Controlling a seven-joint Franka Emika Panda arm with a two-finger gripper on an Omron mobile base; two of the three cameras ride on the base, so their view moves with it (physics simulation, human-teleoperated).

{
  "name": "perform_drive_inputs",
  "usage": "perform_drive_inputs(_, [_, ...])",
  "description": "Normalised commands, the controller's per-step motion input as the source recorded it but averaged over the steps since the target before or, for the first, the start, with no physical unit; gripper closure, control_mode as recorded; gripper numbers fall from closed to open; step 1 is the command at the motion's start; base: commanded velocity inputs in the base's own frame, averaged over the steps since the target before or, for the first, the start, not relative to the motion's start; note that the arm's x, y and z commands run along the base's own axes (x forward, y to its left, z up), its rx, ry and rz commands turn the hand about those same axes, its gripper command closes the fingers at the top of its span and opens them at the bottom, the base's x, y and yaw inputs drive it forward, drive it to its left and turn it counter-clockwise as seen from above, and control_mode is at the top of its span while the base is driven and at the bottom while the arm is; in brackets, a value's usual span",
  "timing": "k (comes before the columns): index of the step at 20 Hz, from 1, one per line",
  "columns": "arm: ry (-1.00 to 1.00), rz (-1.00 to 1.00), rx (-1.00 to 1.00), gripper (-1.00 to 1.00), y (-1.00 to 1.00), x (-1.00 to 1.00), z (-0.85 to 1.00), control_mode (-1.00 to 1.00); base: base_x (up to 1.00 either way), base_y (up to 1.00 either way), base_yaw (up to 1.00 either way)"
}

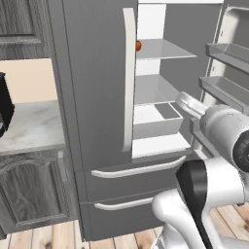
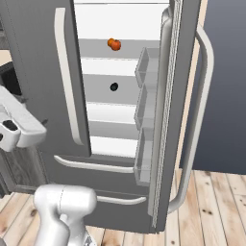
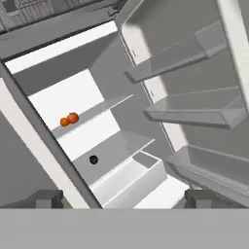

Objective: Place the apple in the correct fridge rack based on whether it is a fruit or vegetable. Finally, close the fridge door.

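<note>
Small round red apple (image 3: 73,117) sits on the topmost pale translucent fridge rack (image 3: 102,109), touching a paler orange fruit (image 3: 63,122). Gripper (image 3: 124,197) empty, jaws spread wide, outside the fridge. You'd find the apple light, rigid, smooth, roll-prone; grasp across its widest middle.

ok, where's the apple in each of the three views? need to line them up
Left base view: apple peeks out from behind the closed door's edge, at the left end of the fridge rack.
Right base view: upper middle, on the rack, touching a paler orange fruit on its left.
Hand view: left of centre, on the rack, paler fruit beside it.
Shared landmark: the small dark round object one shelf lower, seen in the right base and hand views.
</note>
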Motion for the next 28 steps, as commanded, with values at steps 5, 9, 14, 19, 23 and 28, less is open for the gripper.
perform_drive_inputs(5, [-0.01,0.0,0.59,-1.0,-0.68,-0.6,0.36,-1.0,0.0,0.0,0.0])
perform_drive_inputs(9, [0.0,0.0,0.49,-1.0,-0.59,-0.63,0.07,-1.0,0.0,0.0,0.0])
perform_drive_inputs(14, [0.06,0.07,0.3,-1.0,-0.64,-0.57,-0.02,-1.0,0.0,0.0,0.0])
perform_drive_inputs(19, [-0.01,0.08,0.12,-1.0,-0.54,-0.32,-0.43,-1.0,0.0,0.0,0.0])
perform_drive_inputs(23, [-0.14,0.0,0.1,-1.0,-0.37,-0.03,-0.69,-1.0,0.0,0.0,0.0])
perform_drive_inputs(28, [-0.03,0.0,0.22,-1.0,-0.82,0.33,-0.16,-1.0,0.0,0.0,0.0])
